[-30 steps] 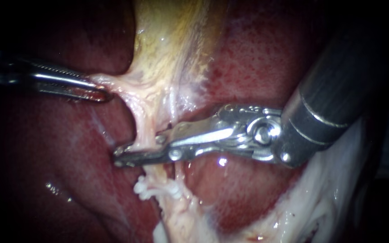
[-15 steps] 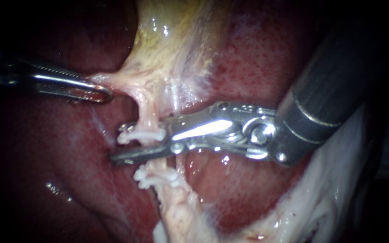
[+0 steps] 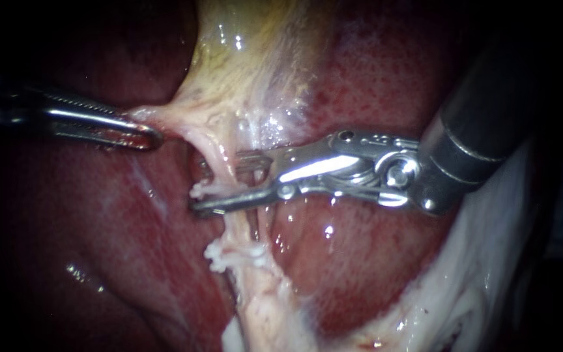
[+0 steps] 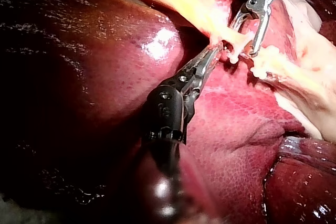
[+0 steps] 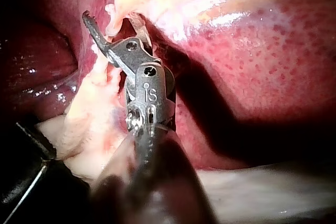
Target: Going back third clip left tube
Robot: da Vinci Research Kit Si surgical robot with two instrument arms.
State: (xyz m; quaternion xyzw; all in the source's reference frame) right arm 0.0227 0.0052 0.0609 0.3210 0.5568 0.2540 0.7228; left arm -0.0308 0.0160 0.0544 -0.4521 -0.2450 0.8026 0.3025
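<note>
Left instrument (image 3: 139,135) came in from the left edge, jaws clamped flat on a pale fold (image 3: 164,120) at the gallbladder (image 3: 249,58) lower margin, the fold stretched sideways twd its shaft. Right instrument (image 3: 219,184) entered from upper right, jaws apart w/ a clear gap, straddling the left tube (image 3: 219,156). Upper jaw lay behind the tube, lower jaw crossed in front of it, neither pinching.

Upper clip (image 3: 204,190), white, sat across the left tube just above that lower jaw; touching it or only close, couldn't tell. Further down the same strand sat a lower clip cluster (image 3: 232,255), white & beaded, no. of clips in it unclear. A thinner strand (image 3: 260,218) ran beside the tube on the right instrument's shaft side, btwn the two clip sites. Liver (image 3: 360,261) was red & wet all around. White fatty tissue (image 3: 490,274) lay under the right shaft.

Left wrist view: left jaws were closed on the fold, right jaws just ahead of them, spread, white clip beads next to their tips. Right wrist view: both right jaws showed, parted, pale tissue btwn them, one jaw hooked at its tip.
</note>
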